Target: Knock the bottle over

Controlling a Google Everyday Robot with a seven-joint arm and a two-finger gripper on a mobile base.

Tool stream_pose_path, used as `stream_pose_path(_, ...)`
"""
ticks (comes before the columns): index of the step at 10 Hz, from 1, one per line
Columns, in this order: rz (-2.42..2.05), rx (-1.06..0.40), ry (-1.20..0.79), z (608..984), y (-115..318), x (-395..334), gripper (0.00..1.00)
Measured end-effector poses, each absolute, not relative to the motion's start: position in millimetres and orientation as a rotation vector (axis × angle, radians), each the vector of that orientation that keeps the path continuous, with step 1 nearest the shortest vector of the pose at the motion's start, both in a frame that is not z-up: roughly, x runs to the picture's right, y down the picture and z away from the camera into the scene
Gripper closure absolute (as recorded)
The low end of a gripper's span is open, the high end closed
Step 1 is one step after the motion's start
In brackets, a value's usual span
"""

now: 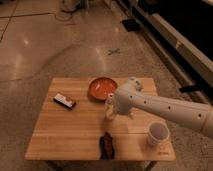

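The bottle [106, 145] is a dark brown shape that lies on its side on the wooden table [60, 135], close to the front edge. My gripper [109, 111] hangs from the white arm [160, 107], which reaches in from the right. It is over the middle of the table, behind the bottle and apart from it, with nothing visibly in it.
An orange bowl [102, 87] sits at the back middle of the table, just behind the gripper. A dark packet with a white end [65, 101] lies at the back left. A white cup [158, 134] stands at the front right, under the arm.
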State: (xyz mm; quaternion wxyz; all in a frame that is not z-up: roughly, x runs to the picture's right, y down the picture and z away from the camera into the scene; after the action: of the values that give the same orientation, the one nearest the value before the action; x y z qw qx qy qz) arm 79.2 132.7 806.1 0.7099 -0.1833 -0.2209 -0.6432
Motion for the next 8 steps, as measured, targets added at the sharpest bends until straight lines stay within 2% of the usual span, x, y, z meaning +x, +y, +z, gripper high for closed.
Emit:
stream_pose_path(5,-1.435,-0.420,-0.414,823.3,77.7,103.6,0.20)
stream_pose_path(8,-1.461,-0.415,-0.385,835.4,62.3,118.2,0.20)
